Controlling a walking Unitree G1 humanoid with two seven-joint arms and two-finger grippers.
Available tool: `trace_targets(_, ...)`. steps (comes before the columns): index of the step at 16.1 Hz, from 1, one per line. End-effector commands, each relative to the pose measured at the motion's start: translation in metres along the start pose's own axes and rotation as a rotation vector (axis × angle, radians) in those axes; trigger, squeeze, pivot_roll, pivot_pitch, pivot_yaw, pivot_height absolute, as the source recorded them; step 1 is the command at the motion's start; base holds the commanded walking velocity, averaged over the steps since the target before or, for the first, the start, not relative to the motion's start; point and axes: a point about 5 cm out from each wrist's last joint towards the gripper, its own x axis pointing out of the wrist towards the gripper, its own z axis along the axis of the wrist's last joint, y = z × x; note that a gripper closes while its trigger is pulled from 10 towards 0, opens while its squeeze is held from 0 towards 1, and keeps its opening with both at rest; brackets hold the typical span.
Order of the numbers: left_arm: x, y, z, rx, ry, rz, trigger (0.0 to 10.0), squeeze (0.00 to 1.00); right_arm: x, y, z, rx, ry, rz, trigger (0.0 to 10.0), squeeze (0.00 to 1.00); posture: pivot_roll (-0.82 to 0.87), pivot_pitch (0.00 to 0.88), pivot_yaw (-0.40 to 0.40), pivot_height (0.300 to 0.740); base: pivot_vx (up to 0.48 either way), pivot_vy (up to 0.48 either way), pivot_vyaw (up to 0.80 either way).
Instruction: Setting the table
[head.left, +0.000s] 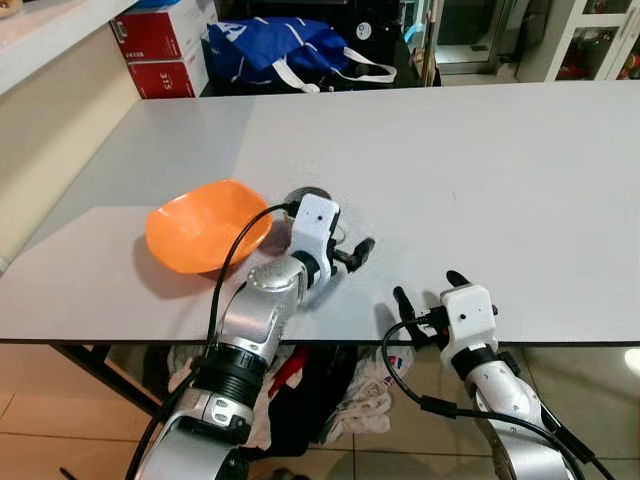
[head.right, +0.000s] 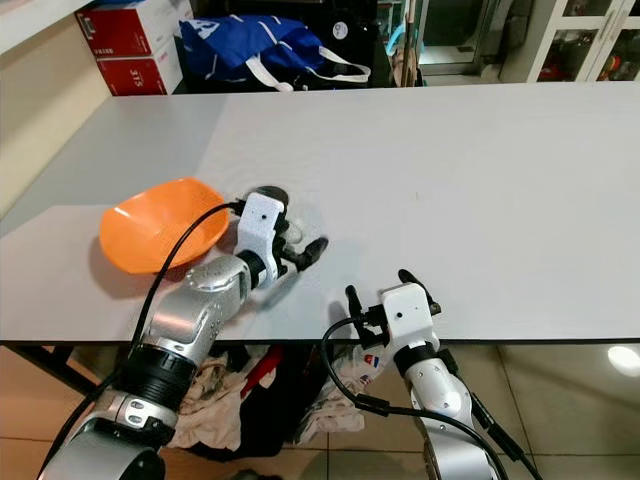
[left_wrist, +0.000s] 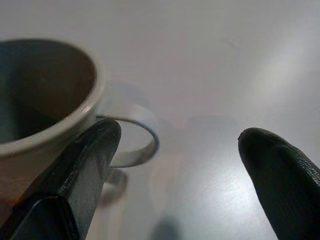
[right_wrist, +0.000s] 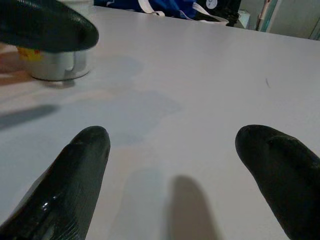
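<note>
While both grippers' jaws stand spread, the red box (head.left: 158, 78) behind the table (head.left: 480, 170) reads "315".

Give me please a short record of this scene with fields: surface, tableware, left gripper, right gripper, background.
surface: grey table
tableware: orange bowl near the table's front left; a mug with a handle beside it
left gripper: left gripper open, over the table, one finger beside the mug's handle, not gripping
right gripper: right gripper open, low over the table's front edge, holding nothing
background: blue bag and red boxes beyond the far edge
</note>
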Motion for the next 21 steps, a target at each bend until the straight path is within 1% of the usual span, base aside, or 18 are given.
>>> trace_targets(1,-0.002,0.001,0.001,0.017,0.007,0.012,10.0,0.93,0.001,0.001,0.001,-0.004,-0.008,0.008,10.0,0.00,-0.15,0.000,0.104,0.736,0.000,0.000,0.00)
trace_targets(2,-0.002,0.002,-0.003,0.009,0.022,0.015,10.0,1.00,0.001,0.001,0.001,-0.005,-0.007,0.007,10.0,0.00,-0.15,0.000,0.105,0.736,0.000,0.000,0.00)
trace_targets(5,-0.003,0.003,-0.007,-0.001,0.034,0.025,10.0,1.00,0.000,0.000,0.001,-0.008,-0.007,0.007,10.0,0.00,-0.15,0.000,0.103,0.736,0.000,0.000,0.00)
trace_targets(9,-0.008,0.000,0.002,-0.001,0.005,0.019,10.0,1.00,0.000,0.000,0.001,-0.009,-0.004,0.008,10.0,0.00,-0.15,0.000,0.100,0.736,0.000,0.000,0.00)
trace_targets(11,-0.010,0.002,0.000,0.002,0.007,0.026,10.0,1.00,0.000,0.000,0.000,-0.009,-0.003,0.009,10.0,0.00,-0.15,0.000,0.100,0.736,0.000,0.000,0.00)
trace_targets(16,-0.019,0.002,0.003,0.002,0.010,0.043,10.0,1.00,-0.001,0.001,-0.001,-0.009,0.001,0.010,10.0,0.00,-0.14,0.000,0.101,0.736,0.000,0.000,0.00)
trace_targets(17,-0.021,0.002,0.001,-0.005,0.019,0.044,10.0,0.31,-0.001,0.001,-0.001,-0.008,0.001,0.011,10.0,0.00,-0.14,0.000,0.100,0.736,0.000,0.000,0.00)
trace_targets(18,-0.023,0.004,-0.004,-0.020,0.040,0.067,10.0,0.00,-0.001,0.001,-0.001,-0.008,0.001,0.013,10.0,0.00,-0.14,0.000,0.099,0.736,0.000,0.000,0.00)
trace_targets(21,-0.030,0.012,-0.016,-0.025,0.051,0.100,10.0,0.00,0.000,0.000,0.000,-0.010,0.001,0.015,10.0,0.00,-0.14,0.000,0.089,0.736,0.000,0.000,0.00)
